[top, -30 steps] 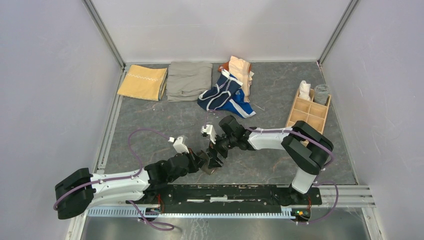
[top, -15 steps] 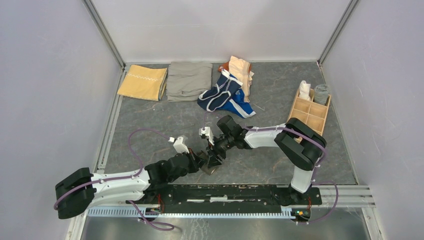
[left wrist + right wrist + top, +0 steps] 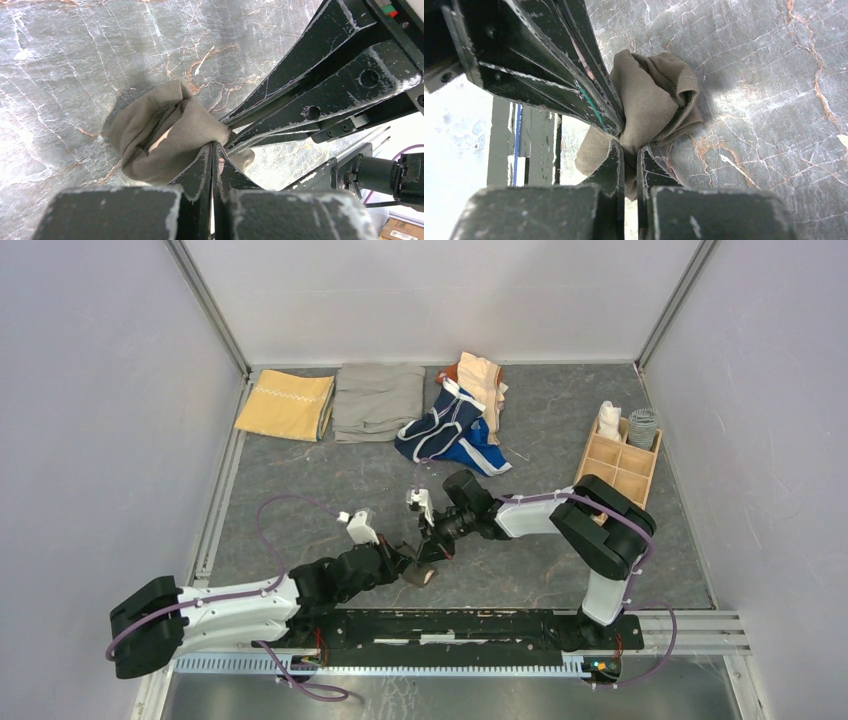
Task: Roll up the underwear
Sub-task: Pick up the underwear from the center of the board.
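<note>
A small grey-brown underwear [image 3: 419,575] lies bunched on the dark table near the front middle. My left gripper [image 3: 405,563] comes at it from the left and is shut, pinching a fold of the cloth [image 3: 165,135] at its tips [image 3: 212,148]. From the right, my right gripper [image 3: 430,548] is shut on the same bundle [image 3: 651,100], cloth squeezed between its tips [image 3: 630,150]. The two grippers cross closely over the bundle. More underwear, navy with white trim [image 3: 445,430] and peach [image 3: 482,380], lies piled at the back.
A folded mustard-yellow cloth [image 3: 286,404] and a folded grey-khaki cloth [image 3: 378,400] lie at the back left. A wooden divided box [image 3: 632,480] with rolled pieces [image 3: 609,421] stands at the right. The arms' base rail [image 3: 450,628] runs along the front edge.
My right gripper has shut on the grey-brown underwear after standing open over it. The left gripper stayed shut on it, and the bundle looks more gathered.
</note>
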Controlling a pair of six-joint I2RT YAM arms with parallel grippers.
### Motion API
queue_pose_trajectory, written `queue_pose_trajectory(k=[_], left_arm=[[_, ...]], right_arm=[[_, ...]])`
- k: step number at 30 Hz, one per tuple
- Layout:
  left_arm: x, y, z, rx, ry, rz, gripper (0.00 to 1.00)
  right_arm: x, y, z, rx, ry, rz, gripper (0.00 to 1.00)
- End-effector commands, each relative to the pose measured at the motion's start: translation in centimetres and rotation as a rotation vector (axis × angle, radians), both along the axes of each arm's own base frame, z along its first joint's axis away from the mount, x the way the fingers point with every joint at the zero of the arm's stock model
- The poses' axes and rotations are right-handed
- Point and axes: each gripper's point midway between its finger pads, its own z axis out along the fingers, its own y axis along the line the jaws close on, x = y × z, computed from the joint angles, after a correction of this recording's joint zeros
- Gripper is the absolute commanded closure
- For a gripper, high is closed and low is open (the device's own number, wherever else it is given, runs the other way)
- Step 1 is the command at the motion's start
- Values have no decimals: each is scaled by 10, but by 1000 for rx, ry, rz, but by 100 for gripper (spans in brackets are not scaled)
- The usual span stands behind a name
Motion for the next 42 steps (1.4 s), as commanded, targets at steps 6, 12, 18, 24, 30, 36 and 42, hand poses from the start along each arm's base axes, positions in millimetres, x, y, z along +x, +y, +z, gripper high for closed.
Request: queue_pose_trajectory(k=[6,12,18,24,30,36,42], left_arm=[[24,15,81,98,-126,75,91],[26,35,86,164,-96,156,69],[22,42,69,162,-62,181,54],[21,38,55,215,-43,155,47],[26,23,38,307,-12,73,45],[30,14,24,384,18,8,45],[36,8,19,376,44,-42,44]], right_arm=[[-2,-23,-8,-34,-64,-83,100],[17,-31,31,40,-204,-210,100],[51,-55,71,91,-297,-418,100],[94,-105,96,35,-379,-653,100],[154,-192,141,-69,-544,-1018,100],[192,-294,169,-223,-625,-1305,100],[209,-368,189,-443,-803,-1405,100]])
